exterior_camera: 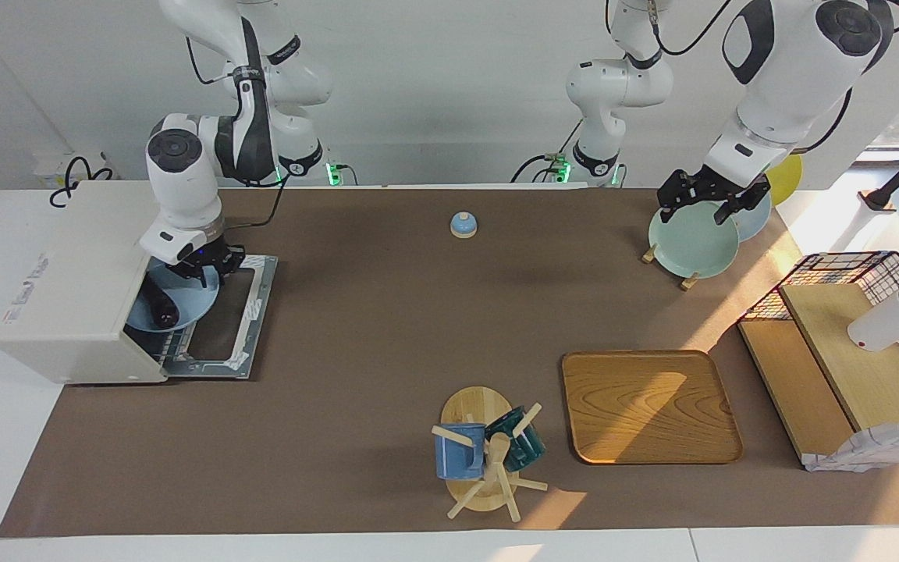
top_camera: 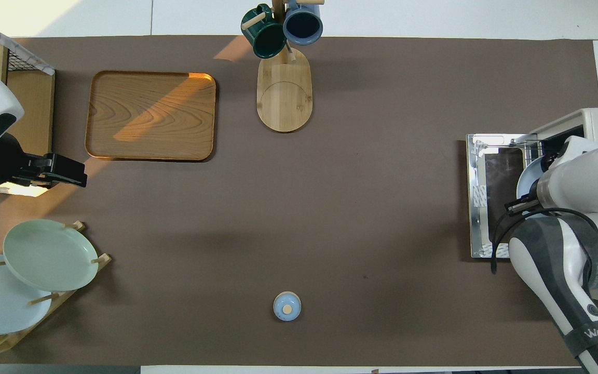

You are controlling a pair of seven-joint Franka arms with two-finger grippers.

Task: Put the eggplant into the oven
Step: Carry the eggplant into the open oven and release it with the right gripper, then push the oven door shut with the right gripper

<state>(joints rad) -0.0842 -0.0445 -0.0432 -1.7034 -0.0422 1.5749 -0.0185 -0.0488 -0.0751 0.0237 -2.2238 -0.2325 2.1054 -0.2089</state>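
The white oven (exterior_camera: 67,289) stands at the right arm's end of the table with its door (exterior_camera: 225,332) dropped open. A blue plate (exterior_camera: 188,300) rests half inside the oven mouth, and the dark eggplant (exterior_camera: 159,306) lies on it, just inside the opening. My right gripper (exterior_camera: 206,272) is at the plate's rim on the side nearer to the robots and is partly open. In the overhead view the right arm hides the eggplant; only an edge of the plate (top_camera: 526,179) shows. My left gripper (exterior_camera: 701,207) waits, open, over the table between the plate rack and the tray.
A plate rack with a green plate (exterior_camera: 691,238) stands at the left arm's end. A small blue bell (exterior_camera: 463,225) is near the robots. A wooden tray (exterior_camera: 648,406), a mug tree (exterior_camera: 488,453) and a wire-and-wood shelf (exterior_camera: 847,351) stand farther out.
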